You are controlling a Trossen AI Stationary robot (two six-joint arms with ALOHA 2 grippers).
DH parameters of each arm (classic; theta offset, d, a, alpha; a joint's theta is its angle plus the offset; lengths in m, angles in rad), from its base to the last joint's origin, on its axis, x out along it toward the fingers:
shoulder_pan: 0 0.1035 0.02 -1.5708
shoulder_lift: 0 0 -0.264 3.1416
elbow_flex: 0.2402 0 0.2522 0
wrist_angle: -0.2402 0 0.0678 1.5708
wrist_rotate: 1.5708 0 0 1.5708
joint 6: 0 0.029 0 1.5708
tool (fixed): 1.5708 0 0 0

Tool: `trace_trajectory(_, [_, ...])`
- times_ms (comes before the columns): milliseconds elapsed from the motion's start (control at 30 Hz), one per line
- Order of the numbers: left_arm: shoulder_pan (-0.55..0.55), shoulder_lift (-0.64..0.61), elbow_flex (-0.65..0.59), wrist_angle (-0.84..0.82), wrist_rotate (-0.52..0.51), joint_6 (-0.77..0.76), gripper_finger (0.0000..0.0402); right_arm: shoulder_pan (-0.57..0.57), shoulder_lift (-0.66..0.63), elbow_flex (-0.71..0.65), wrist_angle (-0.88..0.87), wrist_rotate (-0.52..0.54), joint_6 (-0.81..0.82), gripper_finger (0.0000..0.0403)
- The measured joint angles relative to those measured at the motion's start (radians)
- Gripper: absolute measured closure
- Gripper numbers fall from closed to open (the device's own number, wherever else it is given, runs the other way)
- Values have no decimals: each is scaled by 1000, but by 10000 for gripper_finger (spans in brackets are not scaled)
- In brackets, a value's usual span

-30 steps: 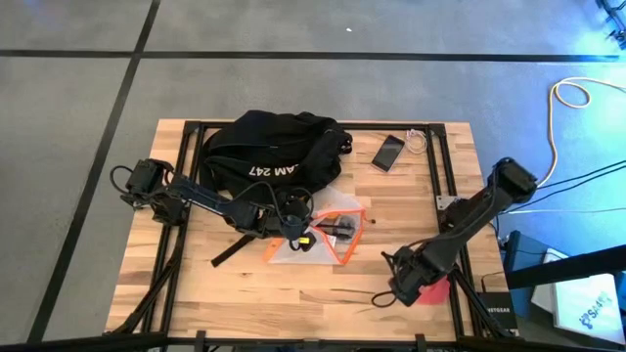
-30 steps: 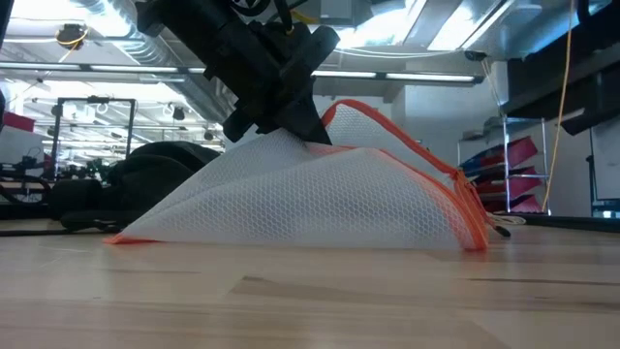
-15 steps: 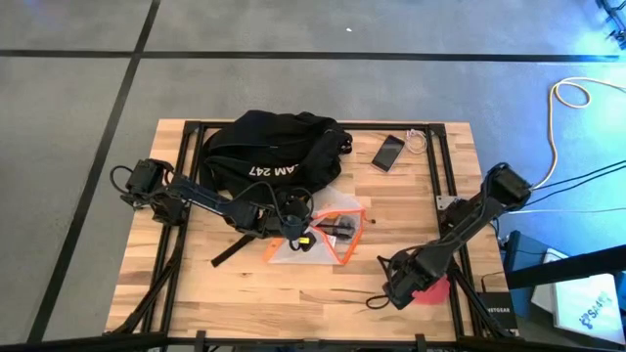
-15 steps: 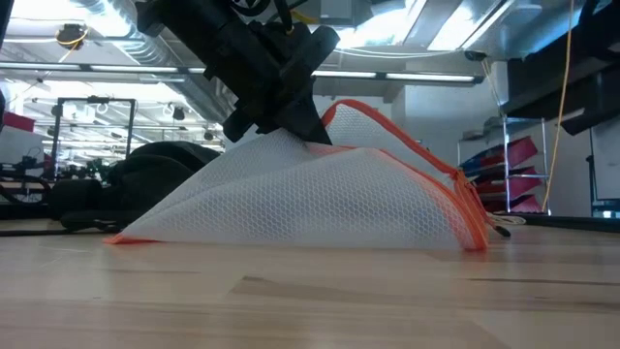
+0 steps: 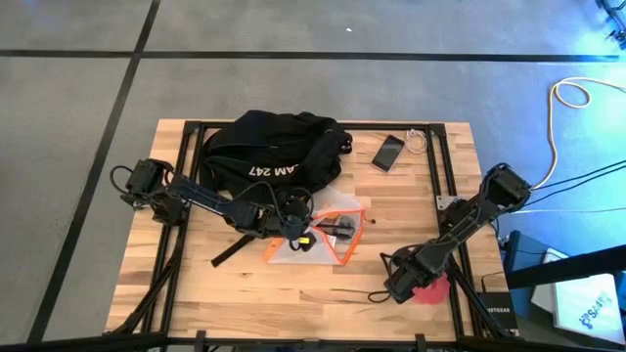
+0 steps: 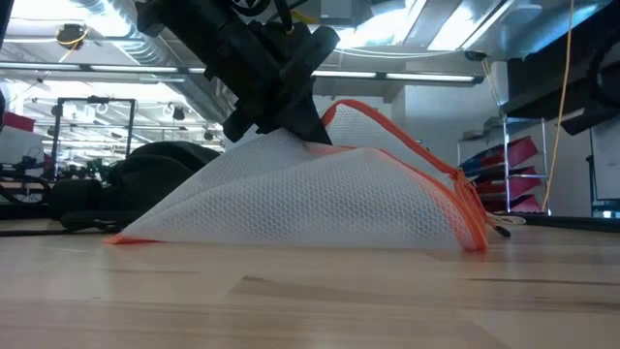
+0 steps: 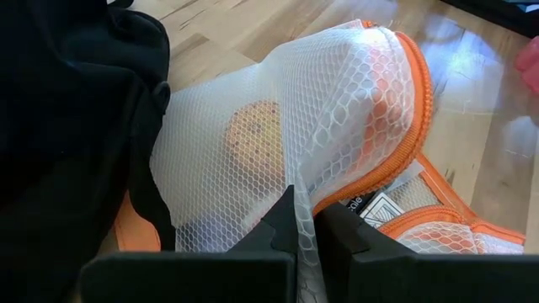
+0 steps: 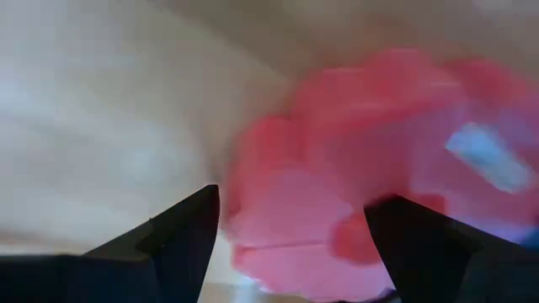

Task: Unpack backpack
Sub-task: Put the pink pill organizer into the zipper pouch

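The black backpack [image 5: 274, 156] with white "AM 247" lettering lies at the table's far middle; its dark fabric [image 7: 67, 126] fills one side of the left wrist view. A white mesh pouch with orange zip trim [image 5: 333, 235] [image 6: 320, 204] [image 7: 337, 109] lies just in front of it, with something round and orange inside. My left gripper [image 5: 296, 238] [image 6: 295, 126] [image 7: 303, 231] is shut on the pouch. My right gripper [image 5: 403, 284] [image 8: 295, 244] is open near the table's near right corner, over a red-pink thing [image 5: 430, 291] [image 8: 354, 185]. Whether it touches that thing cannot be told. My left gripper pinches a raised fold of the pouch's white mesh [image 7: 296, 181] between its two fingers, slanting down from above and from the table's left. The mesh is drawn up into a tent under the fingers [image 6: 291, 136]. The pouch's lower edge [image 6: 291, 242] stays on the table.
A black phone [image 5: 387, 153] and a coil of white cable [image 5: 419, 142] lie right of the backpack. A black strap [image 5: 230, 254] trails toward the near edge. Black frame rails [image 5: 435, 166] run along the table's left and right sides. Bare wood lies along the near edge.
My right arm has shifted a little over the red-pink thing, first toward the table's left, then slightly back. My left gripper and the pouch have stayed as they were.
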Motion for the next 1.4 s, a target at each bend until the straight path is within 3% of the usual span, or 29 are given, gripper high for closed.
trace_trajectory(200, [0,0,0,0,0,0,402,0,0,-6,146,53,-95,126])
trace_trajectory(467, [0,0,0,0,0,0,402,0,-1,-4,109,96,-318,126])
trace_trajectory(700, [0,0,0,0,0,0,402,0,-3,-2,88,148,-399,126])
trace_trajectory(800, [0,0,0,0,0,0,402,0,-3,-1,51,166,-427,140])
trace_trajectory(1033, [0,0,0,0,-12,0,402,-3,-3,-2,15,177,-447,219])
trace_trajectory(1400, [0,0,0,0,-15,0,402,-100,2,45,15,210,-585,210])
